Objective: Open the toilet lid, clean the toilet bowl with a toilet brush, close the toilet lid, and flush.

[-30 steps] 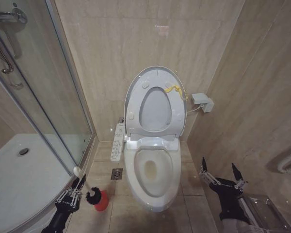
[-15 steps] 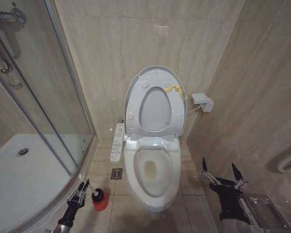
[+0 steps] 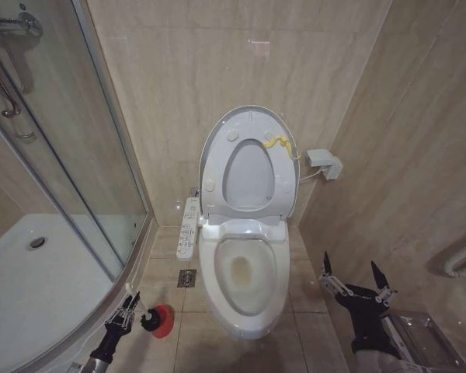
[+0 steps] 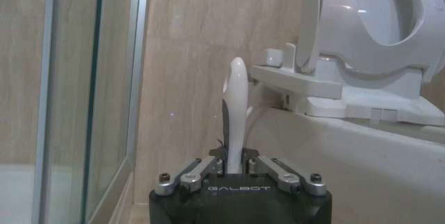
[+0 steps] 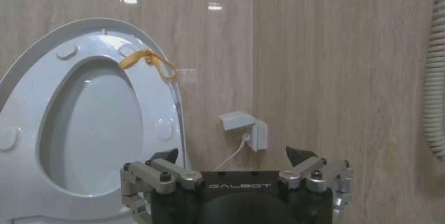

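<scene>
**Brush at its holder, lid up**

The toilet lid (image 3: 246,167) stands upright against the back wall with the seat raised against it, so the toilet bowl (image 3: 243,284) lies open from above. That suits brushing, and it also means closing and flushing are not yet done.

The left gripper (image 3: 125,315) sits low by the shower rail, to the left of the bowl. Its jaws are clamped on the thin white handle of the toilet brush (image 4: 236,109), which rises straight up between the fingers in the left wrist view. From the head view the dark bristle head rests at the mouth of the red holder (image 3: 161,321) on the floor tiles, so the brush is at its stand and not over the bowl.

The right gripper (image 3: 356,286) waits near the right wall, beside the bowl and clear of it, jaws wide apart and holding nothing. It looks parked there to keep out of the left arm's way.
</scene>
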Available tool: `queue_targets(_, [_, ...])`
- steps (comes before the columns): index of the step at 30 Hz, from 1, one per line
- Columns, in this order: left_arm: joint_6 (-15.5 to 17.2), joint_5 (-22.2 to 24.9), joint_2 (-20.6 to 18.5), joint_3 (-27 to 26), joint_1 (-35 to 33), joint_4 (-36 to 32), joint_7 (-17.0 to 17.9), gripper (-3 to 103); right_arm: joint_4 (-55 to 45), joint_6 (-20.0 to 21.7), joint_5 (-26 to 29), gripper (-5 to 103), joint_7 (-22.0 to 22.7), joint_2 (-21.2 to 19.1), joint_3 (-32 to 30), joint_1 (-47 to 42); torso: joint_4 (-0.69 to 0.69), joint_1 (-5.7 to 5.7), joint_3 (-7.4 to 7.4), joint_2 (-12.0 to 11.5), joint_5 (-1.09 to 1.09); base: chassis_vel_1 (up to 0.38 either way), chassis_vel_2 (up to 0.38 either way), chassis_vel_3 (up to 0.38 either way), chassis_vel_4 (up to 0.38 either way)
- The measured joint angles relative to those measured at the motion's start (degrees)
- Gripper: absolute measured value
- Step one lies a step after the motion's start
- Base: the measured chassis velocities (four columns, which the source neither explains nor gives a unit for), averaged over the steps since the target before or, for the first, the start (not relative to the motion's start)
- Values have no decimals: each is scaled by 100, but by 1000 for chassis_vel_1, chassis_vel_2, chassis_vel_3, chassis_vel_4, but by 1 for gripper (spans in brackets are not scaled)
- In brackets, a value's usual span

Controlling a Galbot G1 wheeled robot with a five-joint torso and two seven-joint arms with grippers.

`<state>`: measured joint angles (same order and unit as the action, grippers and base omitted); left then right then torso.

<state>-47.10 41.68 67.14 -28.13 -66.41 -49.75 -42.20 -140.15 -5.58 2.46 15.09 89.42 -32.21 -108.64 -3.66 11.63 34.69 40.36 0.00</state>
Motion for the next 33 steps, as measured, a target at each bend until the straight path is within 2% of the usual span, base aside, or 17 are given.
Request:
queue_targets(15, [20,457,-79,394,683,623,-257,16,0,0,0,100,0,0,0,0,-1,0,0,0,0,0,0,0,0])
queue_targets(24, [22,389,26,461,793,967,-290,16,0,0,0,100,0,0,0,0,0,-1,0,0,1,0,0,0,0])
queue_targets(27, [26,396,91,477,925,1271,-404,16,0,0,0,100,0,0,0,0,-1,-1,0,0,-1,0,0,0,0])
queue_targets(33, [26,247,172,500,1026,1504,-332,16,0,0,0,100,0,0,0,0,-2,-1,0,0,1,0,0,0,0])
